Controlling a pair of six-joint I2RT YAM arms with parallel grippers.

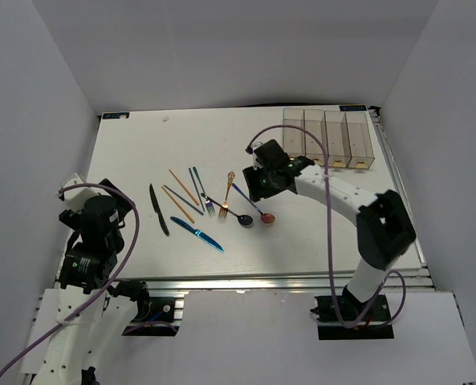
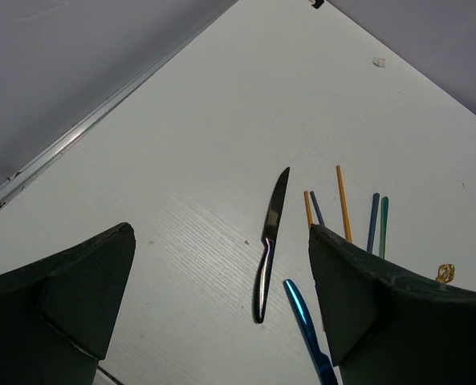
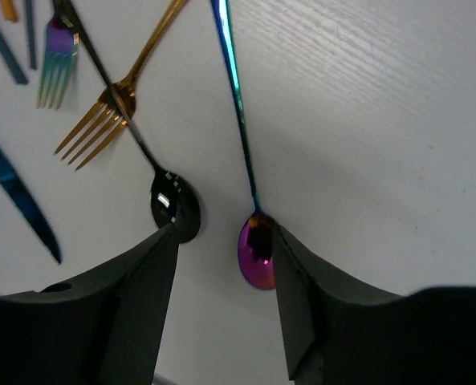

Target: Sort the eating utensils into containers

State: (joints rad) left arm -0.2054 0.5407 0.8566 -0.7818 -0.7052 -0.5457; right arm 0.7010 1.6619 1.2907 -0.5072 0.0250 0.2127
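Observation:
The utensils lie loose mid-table: a black knife (image 1: 158, 208), a blue knife (image 1: 197, 234), orange chopsticks (image 1: 183, 186), blue chopsticks (image 1: 196, 180), a dark fork (image 1: 208, 204), a gold fork (image 1: 226, 192), a black spoon (image 1: 244, 218) and an iridescent spoon (image 1: 266, 216). Four clear containers (image 1: 330, 138) stand at the back right. My right gripper (image 1: 256, 186) is open and empty above the spoons. In the right wrist view its fingers (image 3: 318, 305) flank the iridescent spoon's bowl (image 3: 256, 255), with the black spoon's bowl (image 3: 173, 204) by the left finger. My left gripper (image 1: 113, 210) is open and empty at the left.
In the left wrist view the black knife (image 2: 270, 241) and blue knife (image 2: 306, 329) lie ahead of the open gripper (image 2: 221, 241), chopsticks (image 2: 343, 200) beyond. White walls enclose the table. A small scrap (image 1: 166, 119) lies at the back left.

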